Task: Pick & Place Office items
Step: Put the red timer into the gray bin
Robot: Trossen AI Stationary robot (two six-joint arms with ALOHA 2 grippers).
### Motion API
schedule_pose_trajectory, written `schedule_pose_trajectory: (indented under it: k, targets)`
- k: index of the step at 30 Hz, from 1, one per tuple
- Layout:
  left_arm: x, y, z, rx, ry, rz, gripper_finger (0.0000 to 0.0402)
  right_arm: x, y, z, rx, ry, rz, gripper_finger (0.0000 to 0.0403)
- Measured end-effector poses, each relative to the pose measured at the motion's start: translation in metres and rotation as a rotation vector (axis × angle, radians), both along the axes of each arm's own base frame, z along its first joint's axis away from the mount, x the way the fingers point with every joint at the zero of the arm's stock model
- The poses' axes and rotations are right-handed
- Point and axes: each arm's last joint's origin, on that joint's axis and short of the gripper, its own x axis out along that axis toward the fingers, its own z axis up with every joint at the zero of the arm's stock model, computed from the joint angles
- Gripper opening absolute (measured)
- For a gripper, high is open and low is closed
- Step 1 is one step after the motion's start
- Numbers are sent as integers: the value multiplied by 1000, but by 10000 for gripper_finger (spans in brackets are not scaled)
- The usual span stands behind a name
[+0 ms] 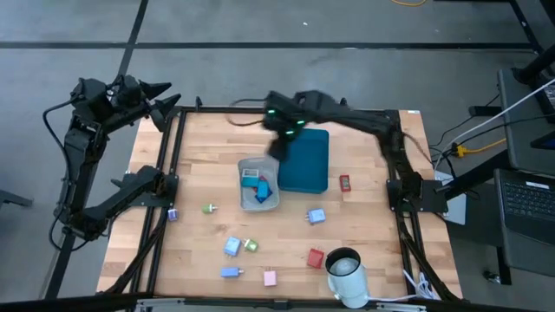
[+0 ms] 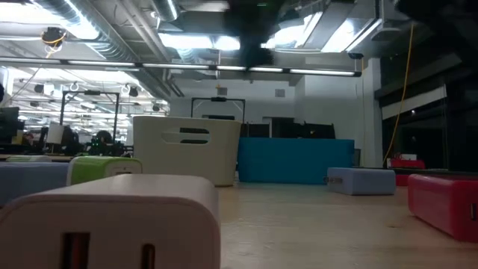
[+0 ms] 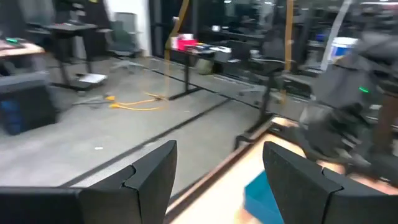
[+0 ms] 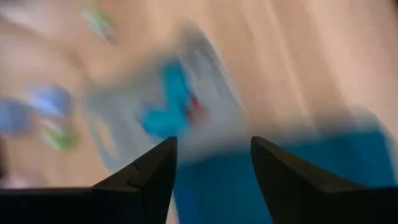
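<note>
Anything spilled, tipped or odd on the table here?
Nothing stands out. The grey bin sits upright beside the teal tray, a few office items inside it; the rest lie loose on the table.

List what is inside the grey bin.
The grey bin holds a few small office items, mostly blue with a bit of red. Anything beneath them or tucked against the walls is hidden; the exact count is unclear.

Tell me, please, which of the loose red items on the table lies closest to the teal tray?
The small red piece just right of the teal tray. The other loose red one, a block, sits much nearer the front edge, beside the white cup.
</note>
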Motion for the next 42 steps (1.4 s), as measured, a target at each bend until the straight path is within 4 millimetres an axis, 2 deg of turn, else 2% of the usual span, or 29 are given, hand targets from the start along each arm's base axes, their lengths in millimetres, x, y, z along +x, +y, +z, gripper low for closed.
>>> schedule_pose_trajectory:
  k: [3, 8, 11, 15, 18, 21, 26, 29, 36, 42]
  targets:
    - [1, 2, -1, -7, 4, -15, 233, -43, -1, 14, -83, 172, -75, 208]
    - [3, 7, -1, -6, 23, -15, 232, -104, 11, 34, -105, 196, -280, 226]
    - [3, 8, -2, 2, 35, -16, 232, -139, 20, 22, -80, 252, -444, 236]
    - [5, 10, -2, -1, 38, -33, 232, -174, 39, -10, 32, 258, -641, 244]
    - [5, 13, -3, -11, 41, -33, 232, -182, 51, -36, 120, 201, -773, 251]
    - [6, 13, -3, -15, 40, -37, 232, -181, 59, -61, 173, 172, -873, 256]
    - [6, 14, -5, -45, 44, -39, 232, -188, 70, -108, 148, 325, -908, 258]
    - [6, 14, -6, -58, 47, -39, 232, -195, 72, -129, 153, 367, -935, 258]
    - [7, 15, -9, -87, 56, -39, 232, -194, 67, -153, 224, 277, -928, 258]
    - [7, 15, -10, -101, 61, -39, 232, -205, 63, -174, 205, 300, -953, 259]
